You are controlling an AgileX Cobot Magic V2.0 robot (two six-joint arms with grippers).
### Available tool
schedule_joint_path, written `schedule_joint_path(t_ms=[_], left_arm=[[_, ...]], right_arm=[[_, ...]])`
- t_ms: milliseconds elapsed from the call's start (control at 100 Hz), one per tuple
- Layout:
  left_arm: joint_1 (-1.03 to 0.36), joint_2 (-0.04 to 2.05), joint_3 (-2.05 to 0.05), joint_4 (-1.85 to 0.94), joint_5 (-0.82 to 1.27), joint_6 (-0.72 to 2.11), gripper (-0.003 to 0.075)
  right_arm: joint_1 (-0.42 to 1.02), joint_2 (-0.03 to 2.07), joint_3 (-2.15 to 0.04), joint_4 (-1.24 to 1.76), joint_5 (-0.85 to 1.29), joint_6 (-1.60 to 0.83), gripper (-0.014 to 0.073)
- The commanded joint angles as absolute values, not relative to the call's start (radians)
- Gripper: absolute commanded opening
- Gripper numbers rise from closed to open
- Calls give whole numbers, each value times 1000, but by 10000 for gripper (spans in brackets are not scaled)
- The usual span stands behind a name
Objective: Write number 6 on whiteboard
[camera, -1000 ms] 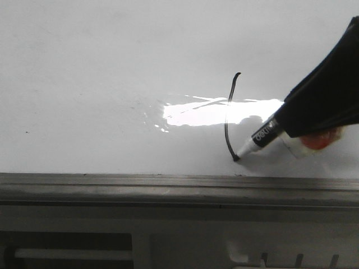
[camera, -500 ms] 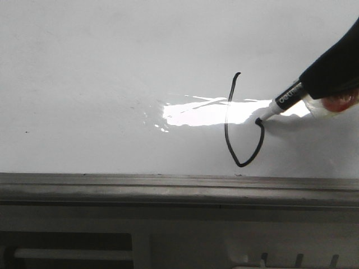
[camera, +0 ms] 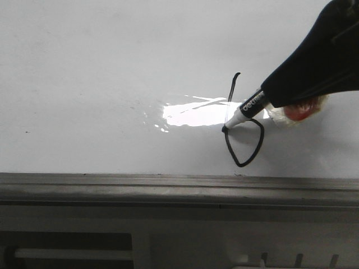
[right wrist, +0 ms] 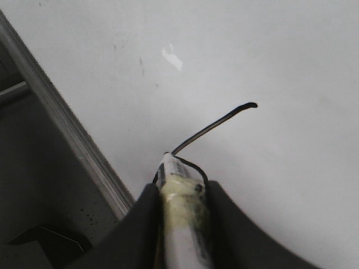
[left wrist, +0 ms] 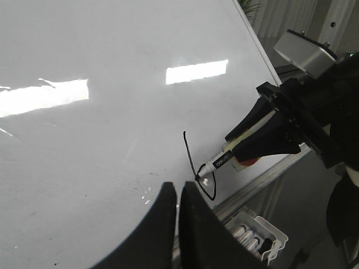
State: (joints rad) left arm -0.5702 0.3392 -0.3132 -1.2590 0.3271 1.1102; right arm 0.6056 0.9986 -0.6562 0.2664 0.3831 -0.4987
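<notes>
Nearest you in the front view is the grey metal edge rail (camera: 168, 188) of the whiteboard (camera: 101, 73); take that rail as your landmark. Just above it sits the bottom of the number 6 (camera: 242, 143): a thin black line whose loop hangs close over the rail and whose stem climbs away from it, through the end of the glare streak (camera: 196, 114), to a small hook at the top.

Your right end effector (camera: 283, 103) comes in from the far right, well above the rail, and is clamped on the marker pen (camera: 247, 109), whose barrel is wrapped in pale tape where the fingers (right wrist: 143, 224) grip it. The pen's tip rests on the board right at the stem, at the spot where the loop's upper stroke meets it.

Your left end effector (left wrist: 177, 213) hovers off the board, further along the rail, with its two fingers pressed together and nothing between them.

As for progress, you look nearly finished: stem, bottom curve, right side and top of the loop are all drawn, and the tip is at the closing junction. The loop reads more as a pointed teardrop than a round bowl, but it is legible as a 6. What seems left is lifting the tip cleanly without dragging a stray tail across the stem.
</notes>
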Motion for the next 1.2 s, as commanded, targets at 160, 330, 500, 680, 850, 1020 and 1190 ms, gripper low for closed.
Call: schedule_joint_path(t_ms=[160,330,500,680,850,1020,1190], left_arm=[[-569,391,-360,-1206,363,1097,69],[-569,633,-478,-1066,551,1097,374],[-579,903,-639,-1060,782,1231,410],[-655,1109,-764,-1058,874,1389,410],[-754,1204,-815,-1058,852,1461,410],[-779,1244,-828,-1079,800,1461,409],[-779,1268,-832,-1110,800,1461,307]], right_arm=[[728,862,-781,264,477,-499,-43],[831,886,-804,264,546,-499,-43],[893,951,-804,277,559,-499,-43],[961,987,-804,293,529,-499,-43],[985,987,-804,320,491,-499,-43],[1004,987,-804,330,488,-499,-43],[1017,987,-804,330,475,-499,-43]])
